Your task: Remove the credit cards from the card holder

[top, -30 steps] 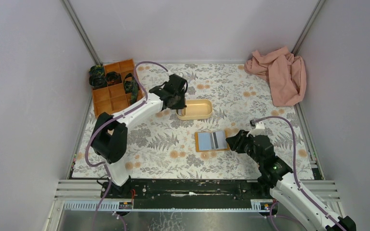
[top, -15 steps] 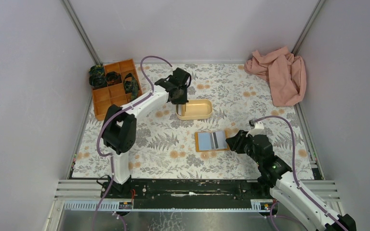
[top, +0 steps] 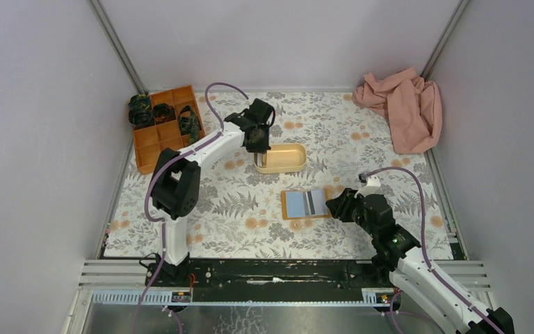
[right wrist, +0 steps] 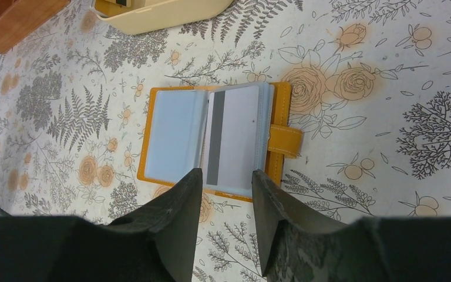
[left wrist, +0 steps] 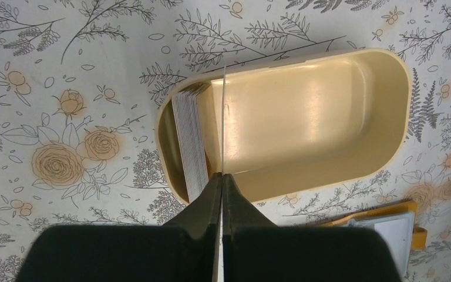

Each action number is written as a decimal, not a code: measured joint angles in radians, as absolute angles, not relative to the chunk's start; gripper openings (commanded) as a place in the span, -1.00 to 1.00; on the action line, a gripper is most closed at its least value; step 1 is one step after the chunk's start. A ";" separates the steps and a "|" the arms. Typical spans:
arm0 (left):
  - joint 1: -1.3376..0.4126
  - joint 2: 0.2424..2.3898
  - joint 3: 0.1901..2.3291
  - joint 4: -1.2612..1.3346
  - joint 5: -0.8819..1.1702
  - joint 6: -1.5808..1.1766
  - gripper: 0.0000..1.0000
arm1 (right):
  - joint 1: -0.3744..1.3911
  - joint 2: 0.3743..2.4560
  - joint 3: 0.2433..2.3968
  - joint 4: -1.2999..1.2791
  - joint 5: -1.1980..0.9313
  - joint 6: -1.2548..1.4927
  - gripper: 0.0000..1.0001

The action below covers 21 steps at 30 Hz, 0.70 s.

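Now slightly shifted: left tool, card

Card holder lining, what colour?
Light blue sleeves inside the orange-tan card holder; clearest in the right wrist view.

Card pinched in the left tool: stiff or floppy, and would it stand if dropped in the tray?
Probably stiff: the card shows as a straight thin line beyond the left tool, no sag. Likely light, being so thin. Released on edge in the tray, it would probably tip unless leaning on the card stack.
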<state>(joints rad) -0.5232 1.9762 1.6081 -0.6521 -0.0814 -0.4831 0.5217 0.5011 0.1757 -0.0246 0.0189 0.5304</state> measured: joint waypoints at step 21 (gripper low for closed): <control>-0.509 2.021 1.674 -0.727 -0.041 -0.478 -1.00 | 0.522 0.513 0.175 -0.025 0.044 0.530 -0.14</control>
<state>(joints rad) -0.5087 2.0209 1.6737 -0.7265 -0.0406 -0.4782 0.5217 0.5129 0.1745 -0.0250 0.0437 0.5304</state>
